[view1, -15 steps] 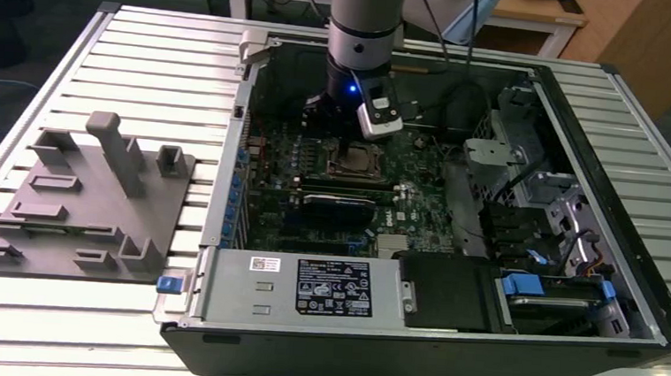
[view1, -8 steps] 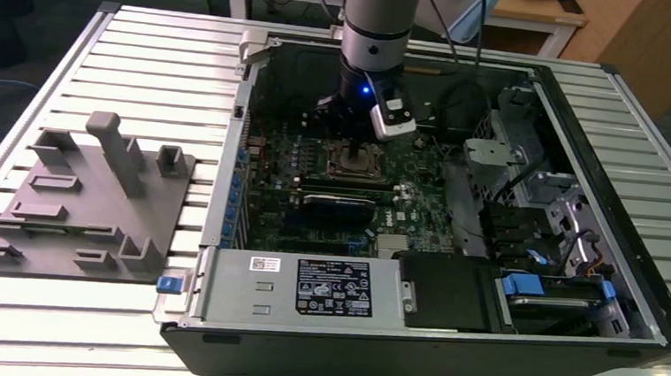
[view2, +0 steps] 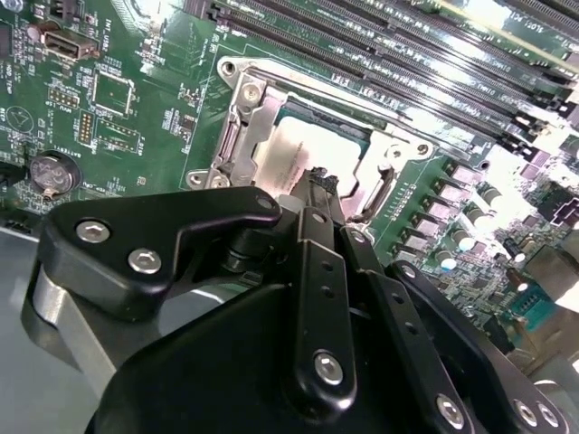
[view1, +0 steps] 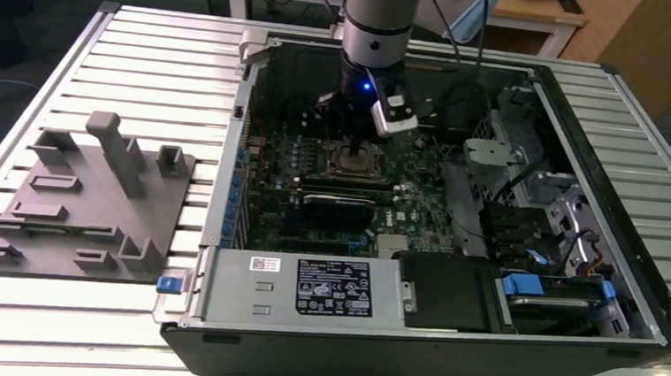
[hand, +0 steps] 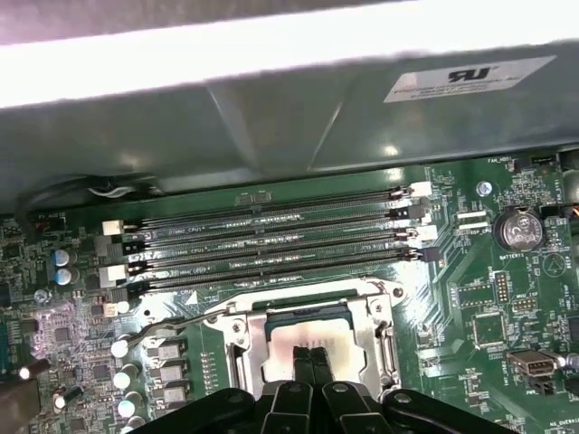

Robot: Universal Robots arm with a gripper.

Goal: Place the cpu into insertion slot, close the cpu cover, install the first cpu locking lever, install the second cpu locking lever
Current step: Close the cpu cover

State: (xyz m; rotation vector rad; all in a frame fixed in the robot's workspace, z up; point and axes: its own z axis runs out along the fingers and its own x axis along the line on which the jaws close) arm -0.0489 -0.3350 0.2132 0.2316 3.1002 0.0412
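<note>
While the gripper, fingers pressed together on nothing, poises its tips at the cpu seated in the insertion slot, framed by the cpu cover, we caution that uneven downward force could tilt the chip and bend socket contacts.
</note>
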